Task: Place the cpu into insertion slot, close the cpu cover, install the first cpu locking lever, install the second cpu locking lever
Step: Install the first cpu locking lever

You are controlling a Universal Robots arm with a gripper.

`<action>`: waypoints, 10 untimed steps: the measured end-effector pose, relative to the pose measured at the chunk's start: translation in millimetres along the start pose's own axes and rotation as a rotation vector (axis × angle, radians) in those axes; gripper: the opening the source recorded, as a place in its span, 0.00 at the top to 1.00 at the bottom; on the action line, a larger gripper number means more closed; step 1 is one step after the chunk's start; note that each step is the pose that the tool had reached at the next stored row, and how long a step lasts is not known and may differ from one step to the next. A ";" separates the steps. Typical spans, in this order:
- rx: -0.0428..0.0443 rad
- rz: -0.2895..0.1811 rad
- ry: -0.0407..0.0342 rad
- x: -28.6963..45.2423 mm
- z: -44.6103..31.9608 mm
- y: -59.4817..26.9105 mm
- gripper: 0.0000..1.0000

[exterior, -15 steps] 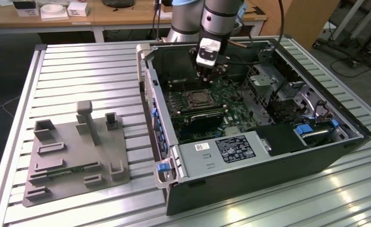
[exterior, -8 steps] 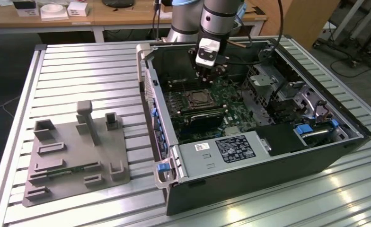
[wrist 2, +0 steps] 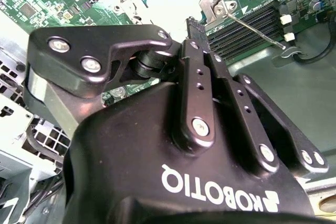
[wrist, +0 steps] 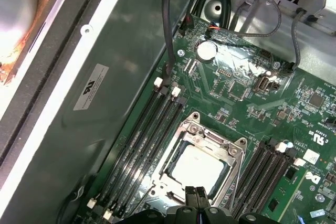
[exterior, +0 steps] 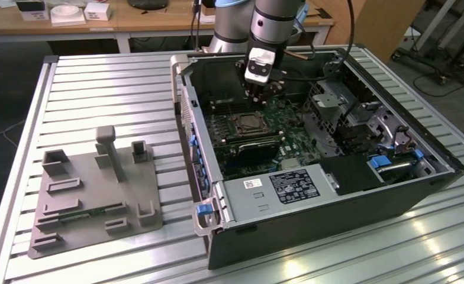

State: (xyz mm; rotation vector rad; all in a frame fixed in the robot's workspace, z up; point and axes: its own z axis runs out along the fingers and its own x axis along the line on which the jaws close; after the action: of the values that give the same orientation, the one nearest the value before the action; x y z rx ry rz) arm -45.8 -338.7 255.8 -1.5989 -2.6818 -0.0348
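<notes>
The cpu [wrist: 197, 167] lies flat in the insertion slot [exterior: 251, 123], its pale metal top showing. The cpu cover [wrist: 210, 139], a silvery frame, lies down around it. My gripper [wrist: 196, 195] hangs just above the socket's edge with its black fingers pressed together and nothing between them. In the exterior view the gripper [exterior: 262, 96] reaches down into the open computer case, a little behind the socket. In the second wrist view the fingertips [wrist 2: 195, 27] are close to a thin wire locking lever [wrist 2: 254, 31] that runs out from the socket corner over the memory slots.
Long black memory slots [wrist: 152, 129] flank the socket on both sides. Cables [wrist: 168, 19] and the case wall [wrist: 94, 77] stand close by. A silver metal box fills part of the case's near side. A grey fixture plate [exterior: 90, 195] sits on the slatted table at the exterior view's left.
</notes>
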 end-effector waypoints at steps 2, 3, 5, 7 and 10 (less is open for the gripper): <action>0.0000 0.000 0.0000 0.0 0.0 0.0 0.89; 0.0000 -0.002 0.0000 0.0 0.0 0.0 0.89; 0.0004 -0.014 0.0001 0.0 0.0 0.0 0.89; 0.0012 -0.042 0.0004 0.0 0.0 0.0 0.89; 0.0024 -0.086 0.0008 0.0 0.0 0.0 0.89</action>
State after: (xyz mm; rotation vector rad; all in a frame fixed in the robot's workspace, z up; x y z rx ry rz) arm -45.9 -338.7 255.8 -1.4816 -2.7473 -0.0335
